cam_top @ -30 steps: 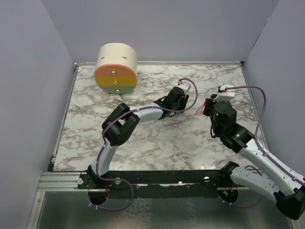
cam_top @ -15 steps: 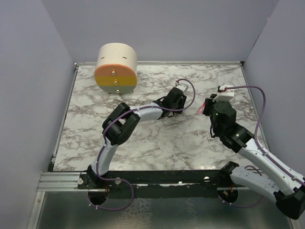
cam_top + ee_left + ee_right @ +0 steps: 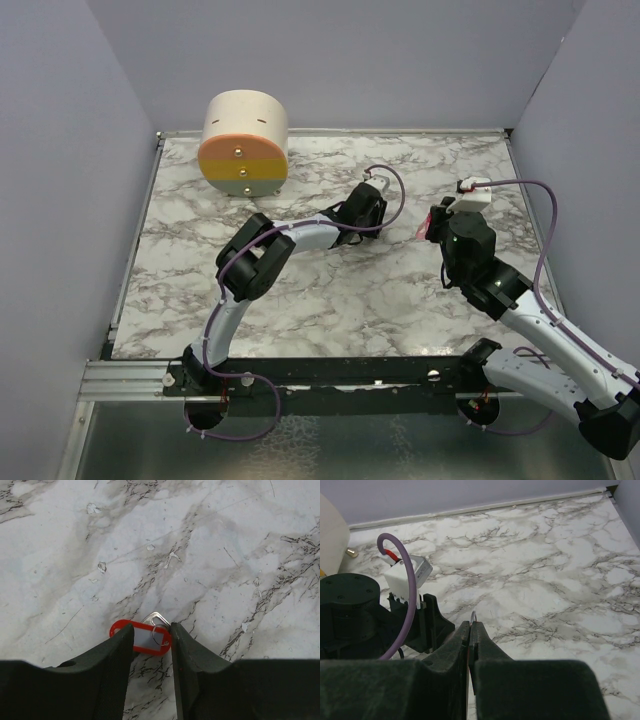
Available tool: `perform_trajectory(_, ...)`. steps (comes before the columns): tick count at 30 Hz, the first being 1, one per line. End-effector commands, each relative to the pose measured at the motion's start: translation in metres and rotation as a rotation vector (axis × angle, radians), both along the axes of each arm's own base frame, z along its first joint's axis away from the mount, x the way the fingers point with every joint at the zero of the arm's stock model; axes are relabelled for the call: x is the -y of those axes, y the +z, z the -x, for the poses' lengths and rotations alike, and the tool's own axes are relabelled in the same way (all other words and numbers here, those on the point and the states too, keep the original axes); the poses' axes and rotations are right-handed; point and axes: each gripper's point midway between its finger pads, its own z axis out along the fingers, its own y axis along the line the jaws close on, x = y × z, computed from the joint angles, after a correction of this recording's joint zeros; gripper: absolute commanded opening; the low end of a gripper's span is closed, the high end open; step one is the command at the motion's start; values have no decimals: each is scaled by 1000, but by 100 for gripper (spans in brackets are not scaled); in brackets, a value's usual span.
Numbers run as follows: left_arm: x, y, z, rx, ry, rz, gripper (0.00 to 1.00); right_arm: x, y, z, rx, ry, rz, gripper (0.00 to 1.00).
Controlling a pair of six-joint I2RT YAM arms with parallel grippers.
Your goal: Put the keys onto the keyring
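The keys [image 3: 141, 636], a red tag with a white label, a small wire loop and a silver key head behind it, lie flat on the marble. My left gripper [image 3: 152, 632] is open just over them, one fingertip covering the tag's left part and the other at its right end. In the top view the left gripper [image 3: 370, 205] hides them. My right gripper [image 3: 470, 625] is shut on the keyring [image 3: 473, 615], whose thin wire loop pokes out past the tips. Its pink strip [image 3: 421, 230] shows at the right gripper [image 3: 430, 226], a short way right of the left one.
A round beige and orange container [image 3: 244, 143] lies on its side at the back left of the marble table [image 3: 300, 290]. Lavender walls close in the sides and back. The left wrist and its purple cable [image 3: 409, 580] fill the left of the right wrist view.
The left wrist has shifted a little left and back and turned, and its jaws have narrowed slightly. The right arm has stayed put.
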Motion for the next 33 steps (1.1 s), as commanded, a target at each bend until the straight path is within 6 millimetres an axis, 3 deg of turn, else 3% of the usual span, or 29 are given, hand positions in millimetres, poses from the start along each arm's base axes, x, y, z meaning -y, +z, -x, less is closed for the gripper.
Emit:
perform_trajectory(1,9,-1,-1,-15,-23,35,37,-4,9,-2,29,10,-20,1)
perform_trajectory(33,18,0,6,-29,-67,69,20,-5,7,-3,25,11,-16,1)
